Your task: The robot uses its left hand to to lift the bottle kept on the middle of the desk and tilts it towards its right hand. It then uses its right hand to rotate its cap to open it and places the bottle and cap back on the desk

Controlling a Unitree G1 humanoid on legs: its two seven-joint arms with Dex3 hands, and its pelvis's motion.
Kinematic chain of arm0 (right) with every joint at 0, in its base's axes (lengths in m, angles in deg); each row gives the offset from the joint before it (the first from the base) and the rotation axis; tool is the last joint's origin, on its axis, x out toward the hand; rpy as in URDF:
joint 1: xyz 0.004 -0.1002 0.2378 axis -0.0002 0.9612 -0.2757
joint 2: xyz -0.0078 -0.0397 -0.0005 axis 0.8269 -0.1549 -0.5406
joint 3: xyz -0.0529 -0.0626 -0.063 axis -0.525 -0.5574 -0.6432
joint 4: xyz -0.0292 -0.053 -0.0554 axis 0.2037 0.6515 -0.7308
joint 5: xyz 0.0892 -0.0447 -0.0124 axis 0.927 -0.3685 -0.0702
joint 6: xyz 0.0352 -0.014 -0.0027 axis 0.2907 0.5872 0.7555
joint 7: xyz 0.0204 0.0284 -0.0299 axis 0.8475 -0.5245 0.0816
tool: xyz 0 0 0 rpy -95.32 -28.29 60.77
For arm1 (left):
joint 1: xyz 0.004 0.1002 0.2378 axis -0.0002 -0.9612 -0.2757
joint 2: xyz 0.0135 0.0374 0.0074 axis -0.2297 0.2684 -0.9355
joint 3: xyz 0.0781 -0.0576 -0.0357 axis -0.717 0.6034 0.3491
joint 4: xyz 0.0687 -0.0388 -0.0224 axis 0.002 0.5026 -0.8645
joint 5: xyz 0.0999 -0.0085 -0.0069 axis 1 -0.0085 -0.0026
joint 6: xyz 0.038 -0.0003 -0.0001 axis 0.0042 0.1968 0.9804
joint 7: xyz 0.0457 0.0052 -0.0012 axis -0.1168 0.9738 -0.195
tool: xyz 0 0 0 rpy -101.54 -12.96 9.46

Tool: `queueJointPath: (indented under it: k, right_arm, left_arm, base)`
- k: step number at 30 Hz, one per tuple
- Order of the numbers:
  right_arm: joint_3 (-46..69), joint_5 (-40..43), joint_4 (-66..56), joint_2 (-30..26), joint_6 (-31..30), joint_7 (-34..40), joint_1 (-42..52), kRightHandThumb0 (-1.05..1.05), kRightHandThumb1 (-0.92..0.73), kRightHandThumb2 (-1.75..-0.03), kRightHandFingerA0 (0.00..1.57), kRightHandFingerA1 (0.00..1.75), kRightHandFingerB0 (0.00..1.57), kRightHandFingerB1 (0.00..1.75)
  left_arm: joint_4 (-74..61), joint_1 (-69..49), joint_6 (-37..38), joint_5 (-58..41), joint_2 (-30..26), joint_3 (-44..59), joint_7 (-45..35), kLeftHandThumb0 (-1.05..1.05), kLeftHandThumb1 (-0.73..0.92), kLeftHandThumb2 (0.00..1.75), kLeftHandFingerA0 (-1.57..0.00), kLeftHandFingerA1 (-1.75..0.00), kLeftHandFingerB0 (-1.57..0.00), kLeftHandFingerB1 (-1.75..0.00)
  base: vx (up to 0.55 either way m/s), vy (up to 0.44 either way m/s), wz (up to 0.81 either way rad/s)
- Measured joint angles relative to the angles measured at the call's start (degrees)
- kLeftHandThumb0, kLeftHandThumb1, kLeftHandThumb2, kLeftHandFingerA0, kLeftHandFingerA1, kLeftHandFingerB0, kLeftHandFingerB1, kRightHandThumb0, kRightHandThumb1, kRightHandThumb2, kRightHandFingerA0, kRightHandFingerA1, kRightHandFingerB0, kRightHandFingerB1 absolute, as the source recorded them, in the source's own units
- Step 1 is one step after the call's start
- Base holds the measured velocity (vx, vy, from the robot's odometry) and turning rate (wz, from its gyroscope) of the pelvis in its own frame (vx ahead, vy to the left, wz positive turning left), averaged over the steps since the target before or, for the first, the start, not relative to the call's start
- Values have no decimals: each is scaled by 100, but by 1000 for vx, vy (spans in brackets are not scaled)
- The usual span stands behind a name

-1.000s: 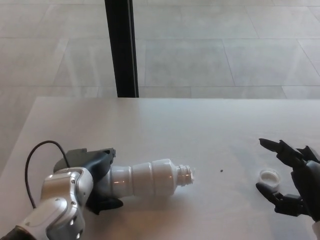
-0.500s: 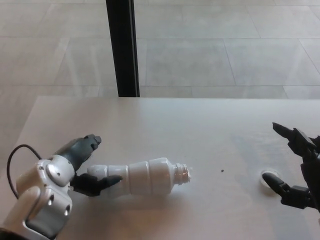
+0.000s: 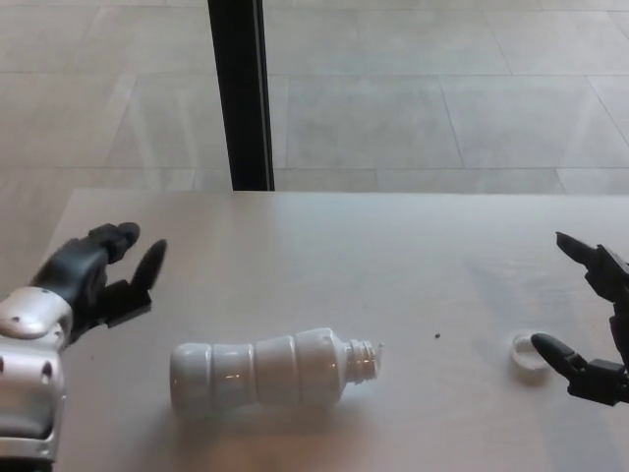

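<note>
The bottle [image 3: 270, 372] lies on its side on the desk [image 3: 324, 246], a little left of the middle and near my edge, its long axis running almost straight across from my left to my right. Its rounded base points toward my left, and its open, threaded neck points toward my right hand, tipped very slightly away from me. The neck is bare; whether anything is inside the white body I cannot tell from here. The cap [image 3: 526, 351] sits flat on the desk well to the right of the bottle, its hollow side apparently facing up. My left hand [image 3: 98, 275] is off the bottle, up and to its left, fingers spread and holding nothing. My right hand [image 3: 595, 320] is at the desk's right edge, fingers wide apart and empty, with the lower finger just beside the cap.
</note>
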Motion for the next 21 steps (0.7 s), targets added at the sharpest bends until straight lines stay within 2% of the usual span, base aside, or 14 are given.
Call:
queueJointPath:
  k: [1,4,5,6,7,8,10,11,12,13,14,16,18,21]
  right_arm:
    - [69,12,0,-39,9,-6,19,-61,-62,-56,0,98,27,40]
    - [296,59,16,-191,44,-20,57,-78,-69,-55,0,117,20,53]
    - [396,76,33,-264,59,-20,69,-42,-31,-97,27,74,7,55]
    - [454,89,46,-312,66,-20,77,-42,-31,-97,27,74,7,55]
    - [488,96,52,-340,72,-21,82,-89,-71,-57,0,116,21,62]
    - [621,122,82,-441,79,-21,103,-96,-59,-82,16,95,15,65]
    - [895,181,202,-659,109,-23,164,-96,-59,-82,16,95,15,65]
    - [1051,212,296,-797,119,-23,202,-96,-78,-63,9,113,15,70]
    - [1184,235,373,-901,122,-23,228,-85,-55,-106,3,75,17,66]
    - [1273,248,432,-979,125,-23,244,-97,-64,-112,0,78,15,68]
    - [1510,292,582,-1159,129,-23,294,-92,-86,-66,0,66,2,77]
    - [1774,354,778,-1361,134,-22,385,-92,-86,-66,0,66,2,77]
    - [2104,449,1026,-1558,142,-23,506,-93,-91,-68,0,14,0,67]
    - [2585,592,1407,-1787,159,-21,699,-93,-92,-68,0,13,0,61]
  left_arm:
    - [3,-3,0,-74,-1,176,1,-99,92,74,0,0,0,0]
    - [18,-45,0,-259,-23,684,1,-105,80,68,0,0,0,0]
    - [32,-86,0,-326,-49,877,1,-105,77,67,0,0,0,-9]
    - [41,-112,0,-360,-64,984,1,-105,77,67,0,0,0,-9]
    - [47,-130,0,-378,-75,1042,1,-105,80,68,0,0,0,-13]
    - [77,-195,0,-438,-122,1247,3,-105,91,65,0,0,0,0]
    - [169,-358,2,-569,-200,1671,8,-105,91,65,0,0,0,0]
    - [241,-485,3,-623,-265,1888,11,-105,82,65,0,0,0,0]
    - [299,-592,2,-660,-314,2064,20,-105,82,70,0,0,0,0]
    - [347,-660,2,-697,-349,2186,25,-105,81,70,0,0,0,0]
    - [474,-847,6,-783,-420,2497,30,-105,89,75,0,0,0,0]
    - [646,-1081,15,-870,-495,2836,43,-105,89,75,0,0,0,0]
    - [877,-1375,29,-983,-566,3249,66,-105,92,80,0,0,0,0]
    - [1295,-1809,109,-1120,-616,3796,119,-105,90,87,0,0,0,0]
  base:
    - [0,0,0]
    - [0,0,0]
    - [0,0,0]
    - [0,0,0]
    - [0,0,0]
    - [0,0,0]
    - [0,0,0]
    - [0,0,0]
    - [0,0,0]
    - [0,0,0]
    - [0,0,0]
    - [0,0,0]
    - [0,0,0]
    - [0,0,0]
